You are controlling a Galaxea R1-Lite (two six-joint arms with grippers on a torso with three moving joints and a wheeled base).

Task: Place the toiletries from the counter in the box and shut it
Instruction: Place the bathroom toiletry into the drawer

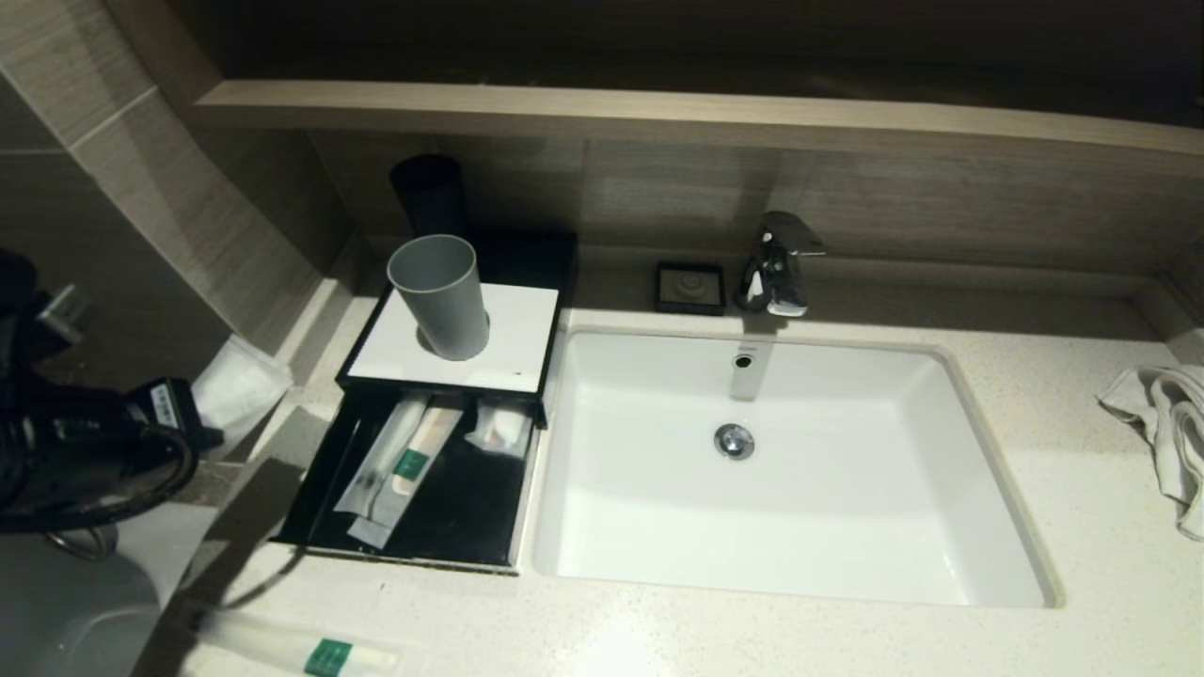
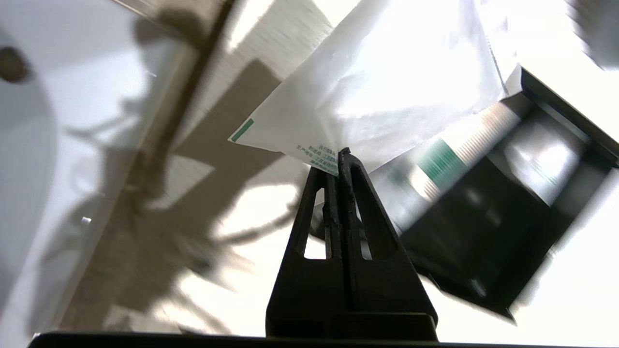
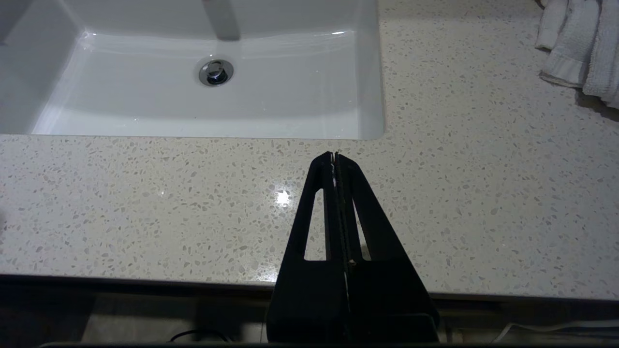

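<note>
Wrapped toothbrush (image 1: 310, 651) on counter front edge; left gripper (image 2: 337, 157) pinching white sachet (image 2: 387, 92) beside open black box (image 1: 414, 489); right gripper (image 3: 334, 155) pressed together, parked over counter.

— Box (image 1: 414, 527)? Black, drawer pulled open beside the sink, three wrapped toiletries (image 1: 400, 467) inside.
— Others? White sachet (image 2: 387, 82) pinched aloft left of it; green-labelled packet (image 1: 310, 651) flat on the counter's front edge.

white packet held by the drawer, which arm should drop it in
Left. The left gripper is already shut on the white packet, just beside the open drawer. The right gripper is shut on nothing, over the counter in front of the sink.
</note>
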